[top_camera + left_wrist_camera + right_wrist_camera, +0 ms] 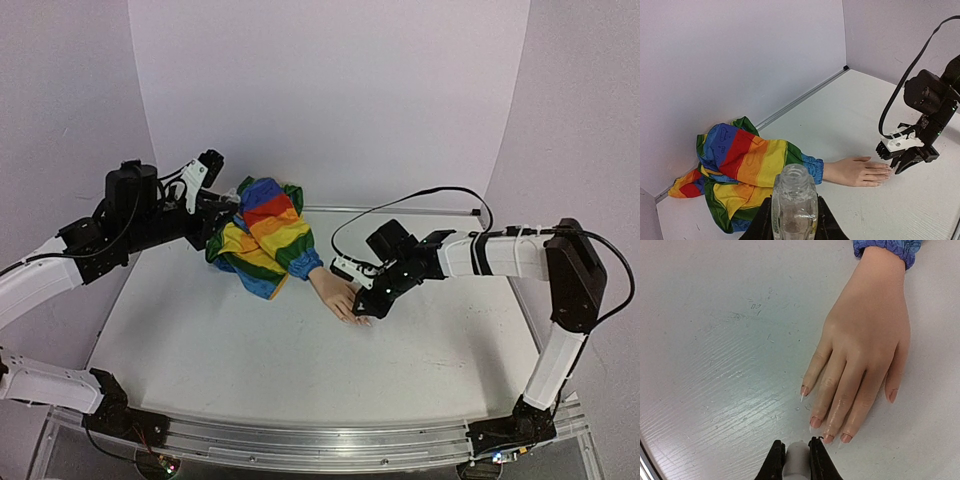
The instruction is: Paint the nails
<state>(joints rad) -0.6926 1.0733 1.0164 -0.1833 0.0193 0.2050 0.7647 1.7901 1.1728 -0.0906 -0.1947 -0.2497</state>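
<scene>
Soft, even, bright light fills all views; only faint shade lies beneath the right arm [500, 255]. The tabletop [715, 370] carries a pale greenish sheen. The overhead view bows at its edges; the clear bottle [794, 200] and right hand [796, 452], near their lenses, look soft.

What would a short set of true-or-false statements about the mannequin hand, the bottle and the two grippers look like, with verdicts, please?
1. The mannequin hand lies palm down on the table. True.
2. The left gripper holds a capped bottle. False: the clear bottle it is shut on is open at the neck.
3. The right gripper is shut on a white cap close to the nails. True.
4. The sleeve is plain blue. False: it is rainbow-striped, and the cuff is blue.
</scene>
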